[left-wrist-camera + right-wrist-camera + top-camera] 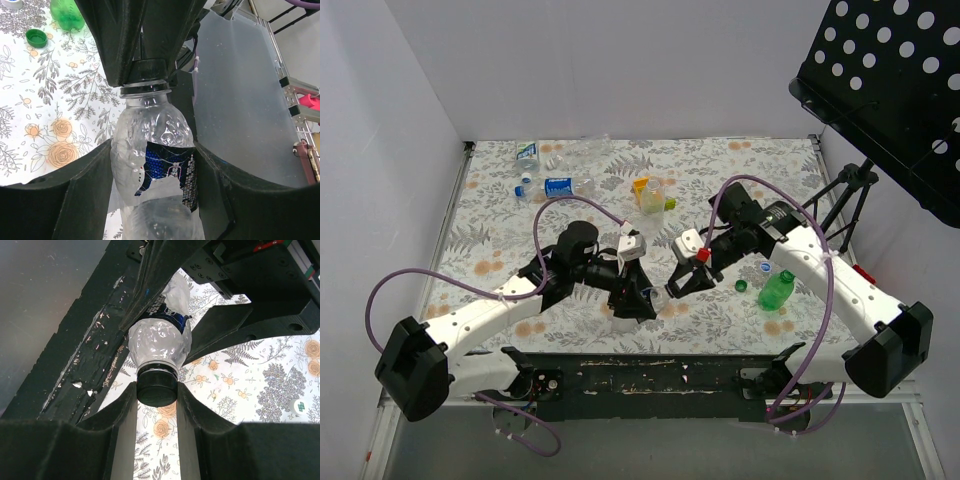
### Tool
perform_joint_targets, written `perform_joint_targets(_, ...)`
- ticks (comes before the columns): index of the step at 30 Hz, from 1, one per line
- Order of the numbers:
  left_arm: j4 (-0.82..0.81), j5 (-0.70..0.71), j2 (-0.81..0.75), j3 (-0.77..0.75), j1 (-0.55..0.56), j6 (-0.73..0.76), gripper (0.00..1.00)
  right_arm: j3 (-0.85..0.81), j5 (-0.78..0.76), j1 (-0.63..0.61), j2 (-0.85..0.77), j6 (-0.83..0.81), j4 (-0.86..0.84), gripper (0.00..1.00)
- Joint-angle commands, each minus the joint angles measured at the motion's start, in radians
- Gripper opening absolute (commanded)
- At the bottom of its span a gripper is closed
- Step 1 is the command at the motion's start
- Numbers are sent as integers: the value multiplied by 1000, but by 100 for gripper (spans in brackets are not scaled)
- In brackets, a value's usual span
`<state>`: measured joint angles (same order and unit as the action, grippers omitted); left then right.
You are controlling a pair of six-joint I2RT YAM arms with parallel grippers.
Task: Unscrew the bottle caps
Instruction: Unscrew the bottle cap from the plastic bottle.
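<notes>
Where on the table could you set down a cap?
Free: far right corner beyond the right arm; left strip between the bottle cluster and left arm. Crowded: centre, where left gripper and right gripper grip a bottle and cap; around the green bottle.

left claw around bottle, right claw around its cap.

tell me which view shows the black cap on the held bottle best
Right wrist: the black cap faces the camera, clamped in the right end effector. Left wrist shows it side-on, partly covered by that end effector. Top external: cannot make it out.
</notes>
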<state>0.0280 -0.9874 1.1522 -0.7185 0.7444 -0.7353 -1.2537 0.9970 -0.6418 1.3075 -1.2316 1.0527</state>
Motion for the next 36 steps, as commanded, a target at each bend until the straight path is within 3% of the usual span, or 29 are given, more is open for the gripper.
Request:
perform_joint_targets(1, 115, 8, -51, -38, 7, 102, 1, 17, -38, 28, -42, 95, -13, 18)
perform_joint_targets(6, 234, 180, -91, -82, 38, 195, 1, 56, 2, 74, -74, 271, -94, 55)
perform_joint_targets(9, 263, 252, -106, -94, 58, 227, 1, 50, 12, 105, -86, 368, -125, 67)
perform_joint_targets(14, 276, 384, -102, -98, 121, 266, 1, 43, 37, 155, -96, 454, -144, 78)
perform_joint_targets(19, 279, 559, -86, -107, 223, 304, 1, 54, 52, 192, -87, 501, -155, 81)
perform_joint_targets(25, 225, 667, -95, -87, 260, 326, 0, 83, 106, 232, -65, 601, -184, 82)
perform_joint_targets(36, 133, 793, -85, -49, 311, 350, 0, 200, 75, 257, -82, 963, -367, 81)
